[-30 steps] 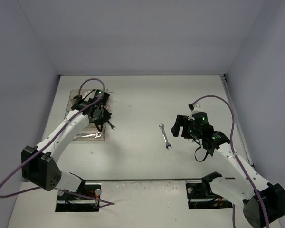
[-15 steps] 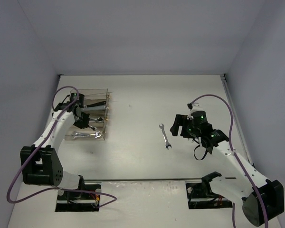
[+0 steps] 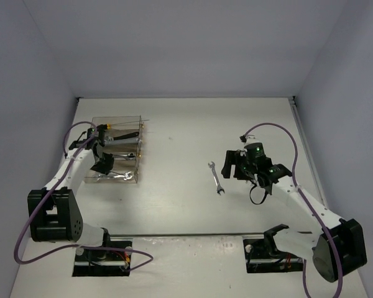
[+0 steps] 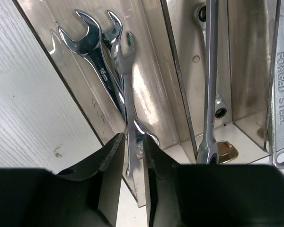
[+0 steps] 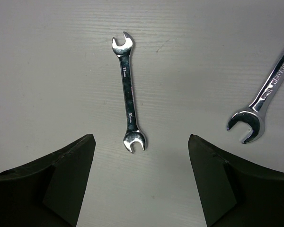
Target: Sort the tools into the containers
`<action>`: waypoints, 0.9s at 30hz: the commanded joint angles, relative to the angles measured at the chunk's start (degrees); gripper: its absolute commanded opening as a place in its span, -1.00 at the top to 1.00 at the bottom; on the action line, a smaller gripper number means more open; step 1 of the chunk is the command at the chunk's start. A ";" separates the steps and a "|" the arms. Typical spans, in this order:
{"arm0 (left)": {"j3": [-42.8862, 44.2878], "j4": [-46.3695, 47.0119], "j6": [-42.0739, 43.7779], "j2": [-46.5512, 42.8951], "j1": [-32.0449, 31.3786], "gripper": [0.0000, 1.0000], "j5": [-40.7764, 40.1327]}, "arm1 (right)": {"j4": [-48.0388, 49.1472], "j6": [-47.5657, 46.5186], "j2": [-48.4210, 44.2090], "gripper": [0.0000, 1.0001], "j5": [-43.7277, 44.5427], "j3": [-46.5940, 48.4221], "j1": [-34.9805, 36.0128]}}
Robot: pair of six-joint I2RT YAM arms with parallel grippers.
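Wrench (image 3: 216, 177) on pale woodgrain table (image 3: 186, 130), lavender walls (image 3: 174, 43).

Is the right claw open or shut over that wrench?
Open. In the right wrist view the right claw has its fingers spread wide, the double-ended wrench lying untouched on the table between them.

A flat, off-white desk with faint wood grain (image 3: 174, 205) meets plain, pale lavender-grey walls (image 3: 186, 43) along its far, left and right edges, evenly lit.

two loose wrenches on the table, one double-ended (image 5: 128, 97) and one at the frame's edge (image 5: 264, 97).
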 commanded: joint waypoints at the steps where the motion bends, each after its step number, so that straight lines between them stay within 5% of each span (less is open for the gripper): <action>1: 0.65 2.69 0.49 -1.68 0.59 0.43 1.56 | 1.04 -1.90 4.89 -0.54 0.22 3.79 -0.28; 7: -0.86 2.90 2.47 -3.84 0.58 0.15 3.00 | 1.13 -2.63 11.53 -0.53 1.16 6.04 -0.16; 12: 2.07 2.60 9.66 -7.60 -0.32 0.15 2.23 | 1.06 -4.90 15.74 -0.43 2.85 8.26 0.69; 22: 15.62 1.79 31.15 -6.06 -19.39 0.14 -1.62 | 0.69 -5.37 27.45 -0.35 6.06 14.48 7.94; 27: 17.26 3.94 35.92 -5.37 -22.87 0.13 3.22 | 0.34 -4.52 32.36 -0.34 6.68 15.98 9.09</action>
